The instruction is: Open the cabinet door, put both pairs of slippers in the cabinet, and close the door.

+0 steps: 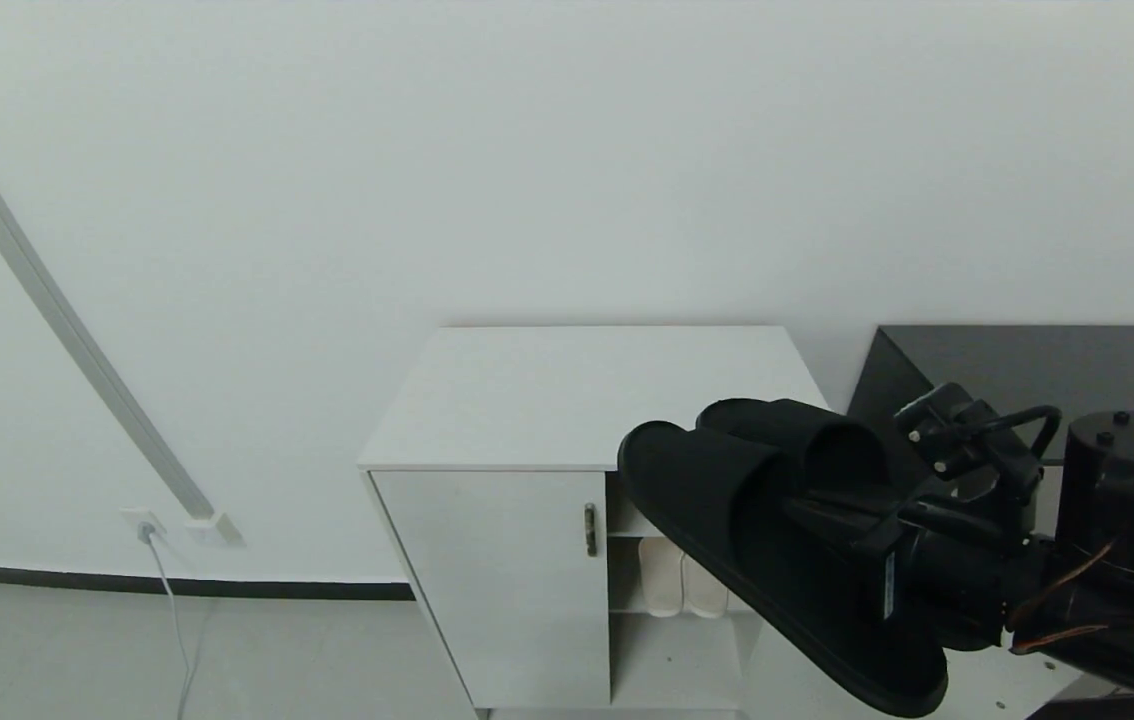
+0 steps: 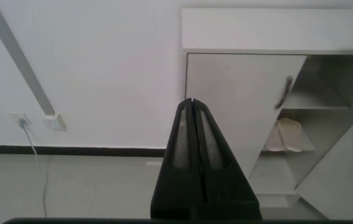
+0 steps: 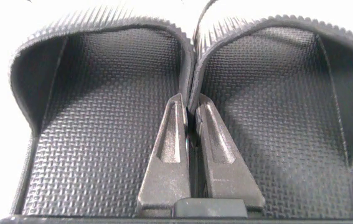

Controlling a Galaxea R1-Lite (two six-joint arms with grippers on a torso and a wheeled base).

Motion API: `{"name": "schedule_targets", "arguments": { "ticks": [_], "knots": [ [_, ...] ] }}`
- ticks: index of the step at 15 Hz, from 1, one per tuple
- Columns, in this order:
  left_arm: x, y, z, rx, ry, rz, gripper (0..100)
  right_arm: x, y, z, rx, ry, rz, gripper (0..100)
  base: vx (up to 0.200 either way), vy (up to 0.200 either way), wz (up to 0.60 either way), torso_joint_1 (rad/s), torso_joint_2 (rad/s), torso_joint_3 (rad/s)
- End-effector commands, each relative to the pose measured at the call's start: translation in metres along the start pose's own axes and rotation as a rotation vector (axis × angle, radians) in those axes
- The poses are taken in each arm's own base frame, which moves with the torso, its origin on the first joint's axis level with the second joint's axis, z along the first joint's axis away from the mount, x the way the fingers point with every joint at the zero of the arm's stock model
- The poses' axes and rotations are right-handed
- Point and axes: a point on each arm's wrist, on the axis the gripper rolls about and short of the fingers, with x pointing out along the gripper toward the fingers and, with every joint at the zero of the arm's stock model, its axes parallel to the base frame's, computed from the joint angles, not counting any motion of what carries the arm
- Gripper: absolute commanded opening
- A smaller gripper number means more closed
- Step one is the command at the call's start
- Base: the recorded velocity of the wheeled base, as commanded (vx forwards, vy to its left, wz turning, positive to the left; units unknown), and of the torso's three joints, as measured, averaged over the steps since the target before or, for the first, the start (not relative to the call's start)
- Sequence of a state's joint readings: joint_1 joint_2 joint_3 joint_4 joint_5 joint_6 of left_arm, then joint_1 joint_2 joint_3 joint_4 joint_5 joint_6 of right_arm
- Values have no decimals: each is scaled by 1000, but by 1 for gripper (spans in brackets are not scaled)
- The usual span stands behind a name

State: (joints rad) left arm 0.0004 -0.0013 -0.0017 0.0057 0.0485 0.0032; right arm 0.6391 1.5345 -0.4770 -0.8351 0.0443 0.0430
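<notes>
My right gripper (image 1: 827, 515) is shut on a pair of black slippers (image 1: 717, 490), held side by side in the air in front of the white cabinet's (image 1: 567, 400) open right half. In the right wrist view the fingers (image 3: 170, 143) pinch the two slippers' (image 3: 101, 124) adjoining inner walls. A pair of white slippers (image 1: 682, 590) stands on the cabinet's middle shelf. The left door (image 1: 497, 580) with its dark handle (image 1: 589, 530) is closed. My left gripper (image 2: 192, 102) is shut on nothing, some way from the cabinet (image 2: 244, 106) at its left front.
The right door (image 2: 344, 180) stands swung open toward me. A dark table (image 1: 1027, 360) sits right of the cabinet against the wall. A wall socket with a cable (image 1: 142, 525) and a slanted conduit (image 1: 47, 290) are on the left. Bare grey floor (image 1: 227, 660) lies left of the cabinet.
</notes>
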Motion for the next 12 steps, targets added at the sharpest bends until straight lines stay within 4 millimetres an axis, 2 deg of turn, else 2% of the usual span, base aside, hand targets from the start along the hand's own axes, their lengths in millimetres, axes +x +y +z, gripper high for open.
{"name": "schedule_targets", "arguments": {
  "ticks": [1, 12],
  "knots": [
    [0, 0, 0, 0, 2, 2, 0, 1, 0, -1, 0, 5, 1, 0, 0, 0, 0, 0, 0, 0],
    [0, 0, 0, 0, 2, 0, 0, 6, 0, -5, 2, 25, 0, 0, 0, 0, 0, 0, 0, 0]
  ]
}}
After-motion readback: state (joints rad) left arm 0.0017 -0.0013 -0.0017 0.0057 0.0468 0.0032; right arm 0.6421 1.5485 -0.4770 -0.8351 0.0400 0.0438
